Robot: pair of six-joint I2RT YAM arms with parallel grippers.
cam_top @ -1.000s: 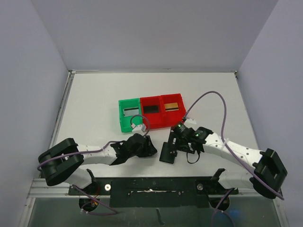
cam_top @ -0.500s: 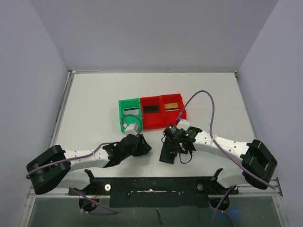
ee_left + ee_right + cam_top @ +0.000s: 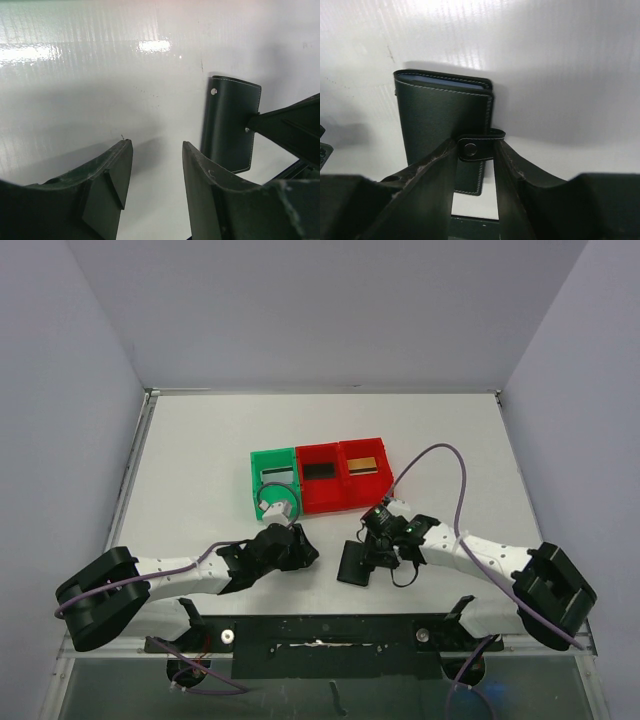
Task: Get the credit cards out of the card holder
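The card holder (image 3: pixel 354 564) is a closed black wallet lying flat near the table's front edge, also seen in the left wrist view (image 3: pixel 230 120) and the right wrist view (image 3: pixel 442 117). My right gripper (image 3: pixel 372 550) (image 3: pixel 476 148) is closing on its strap tab (image 3: pixel 476 148) at the wallet's right edge. My left gripper (image 3: pixel 304 552) (image 3: pixel 155 147) is open and empty, low over the table just left of the wallet. A silvery-grey card (image 3: pixel 275 477) lies in the green bin, a black card (image 3: pixel 318 470) and a gold card (image 3: pixel 364 465) in the red bins.
The green bin (image 3: pixel 256 490) and two red bins (image 3: pixel 335 502) stand in a row behind both grippers. The left arm's cable (image 3: pixel 272 502) loops over the green bin. The black base rail (image 3: pixel 320 635) runs along the near edge.
My right gripper swung left, then back right, staying at the wallet's strap. The left gripper drew back slightly. The wallet has stayed in place.
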